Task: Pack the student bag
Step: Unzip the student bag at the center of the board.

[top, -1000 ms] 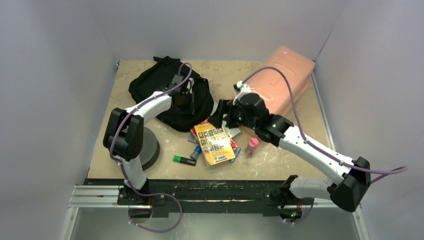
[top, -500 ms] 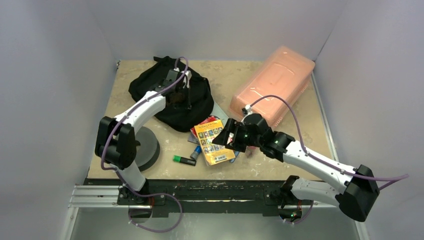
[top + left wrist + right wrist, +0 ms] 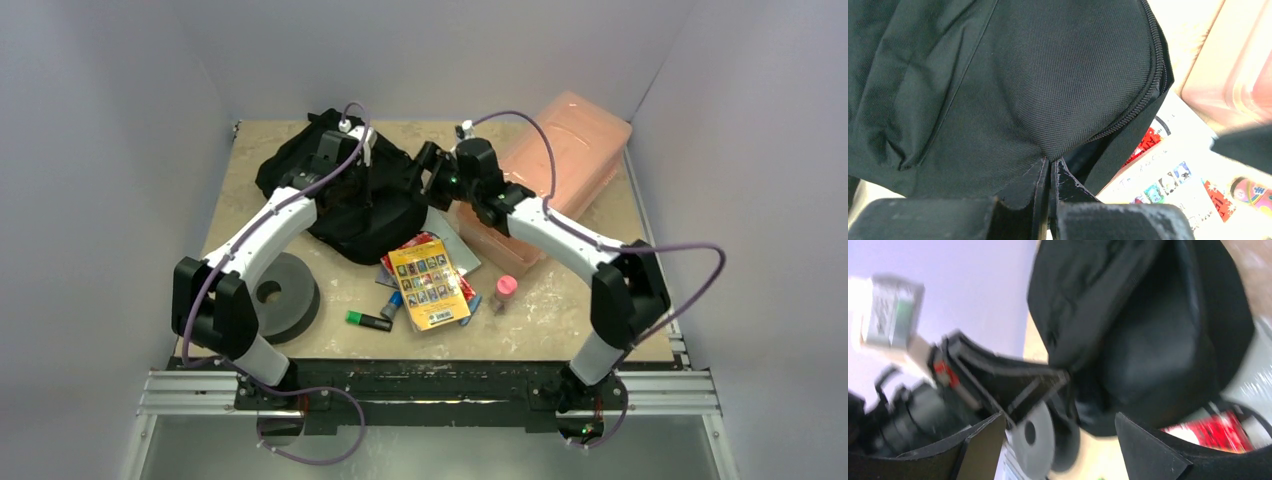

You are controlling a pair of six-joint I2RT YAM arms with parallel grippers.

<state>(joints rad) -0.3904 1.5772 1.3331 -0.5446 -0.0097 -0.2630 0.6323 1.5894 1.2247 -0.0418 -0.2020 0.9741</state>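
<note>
Left gripper pinches shut a thin fold beside the zipper of the student bag at the table's far left, and may lose it if the wide-open right gripper tugs the flap.

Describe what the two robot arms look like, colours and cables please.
The left arm and right arm both have white tubular links between bulky black joints. A purple cable loops along each one. The left tool and right tool are black, with wedge-shaped fingers.
</note>
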